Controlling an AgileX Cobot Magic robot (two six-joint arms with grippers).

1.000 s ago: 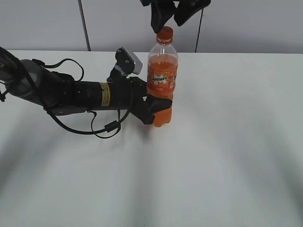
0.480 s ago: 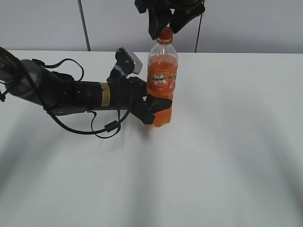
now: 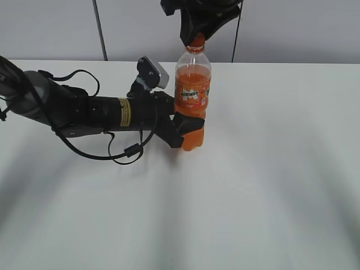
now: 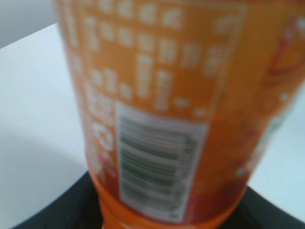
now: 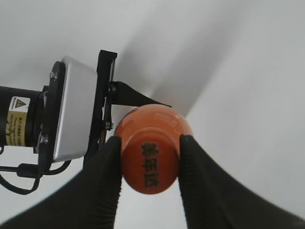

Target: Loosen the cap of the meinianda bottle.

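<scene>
Standing upright on the white table (image 3: pixel 270 185): meinianda bottle (image 3: pixel 192 90); left gripper (image 3: pixel 188 125) clamped around its lower body, presumably to brace it against turning; right gripper (image 5: pixel 148 157) overhead, fingers (image 5: pixel 106 167) pressed on both sides of the cap (image 5: pixel 150 160), placed for twisting.

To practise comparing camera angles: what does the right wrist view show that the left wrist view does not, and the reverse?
Only the right wrist view shows the cap from above, dark characters printed on it, with the right gripper closed against its two sides, and the left arm's silver wrist camera below. Only the left wrist view shows the label close up, with its barcode and blurred white print. Both show the meinianda bottle standing on the white table.
</scene>
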